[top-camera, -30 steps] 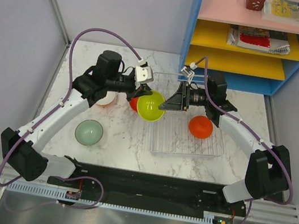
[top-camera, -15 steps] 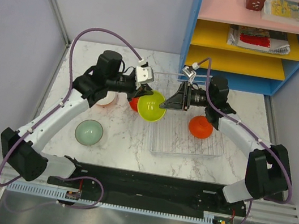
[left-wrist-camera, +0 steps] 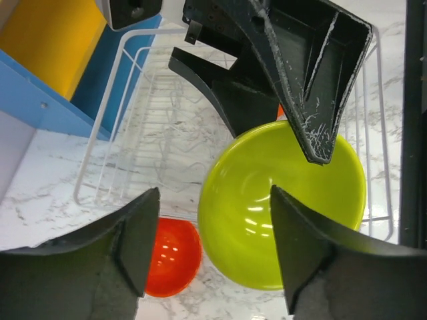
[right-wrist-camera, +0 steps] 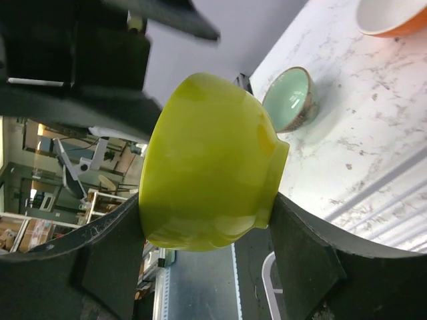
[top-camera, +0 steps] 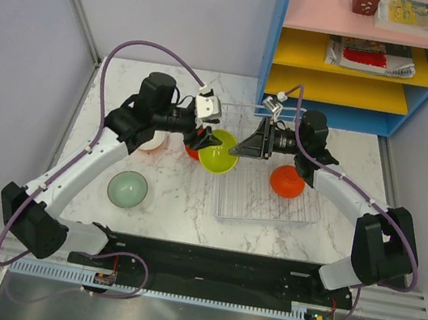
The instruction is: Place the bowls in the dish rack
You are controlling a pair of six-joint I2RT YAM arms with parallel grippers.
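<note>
Indoors, grey walls hem marbled tabletop and dish rack.

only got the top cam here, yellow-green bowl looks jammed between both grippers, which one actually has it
Observer: The right gripper has it. In its wrist view the yellow-green bowl fills the gap between its two fingers, seen side-on.
Operator: so is left off it
Observer: Yes. The left wrist view shows the left gripper open, with the bowl lying beyond its fingertips.
Operator: anything low down near left that i can't make out
Observer: An orange-red bowl sits on the tabletop, just outside the wire frame of the dish rack.
</note>
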